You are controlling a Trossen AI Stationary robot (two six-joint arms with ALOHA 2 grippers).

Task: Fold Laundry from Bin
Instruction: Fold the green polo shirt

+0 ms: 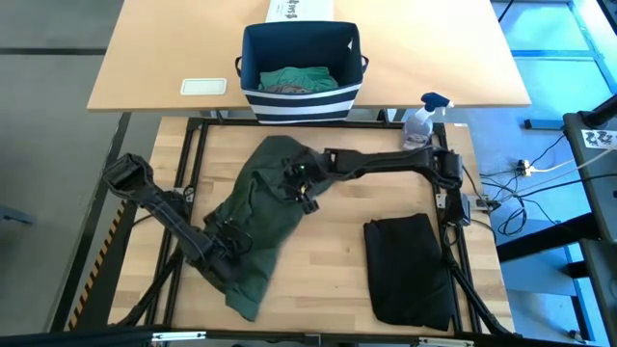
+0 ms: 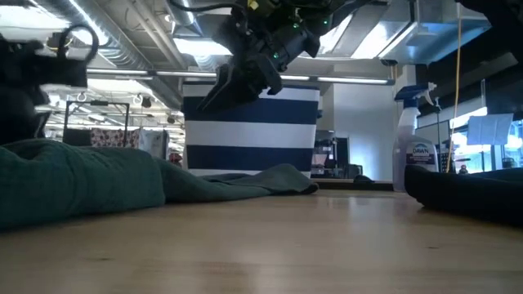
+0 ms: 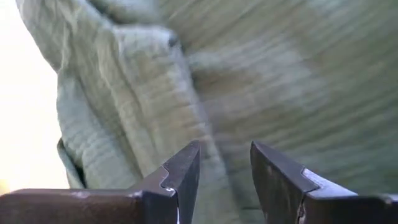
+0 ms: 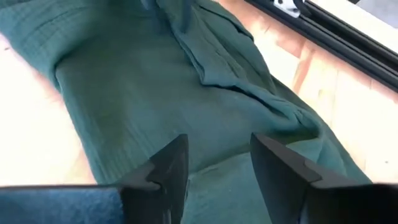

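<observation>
A dark green garment [image 1: 260,212] lies crumpled on the wooden table, stretching from the far middle toward the near left. It also shows as a low heap [image 2: 82,180]. My left gripper [image 3: 224,155] hovers open over the garment's near-left part [image 1: 236,241]. My right gripper [image 4: 217,149] stands open above the garment's far part [image 1: 301,188], clear of the table [image 2: 245,77]. The bin [image 1: 301,72], navy with white stripes, stands behind the table's far edge with teal-green laundry [image 1: 299,79] inside.
A folded black garment [image 1: 410,270] lies on the table's right half. A spray bottle [image 1: 424,120] stands at the far right corner. A white printed box [image 1: 299,10] sits behind the bin, and a small white pad [image 1: 202,87] lies on the far table.
</observation>
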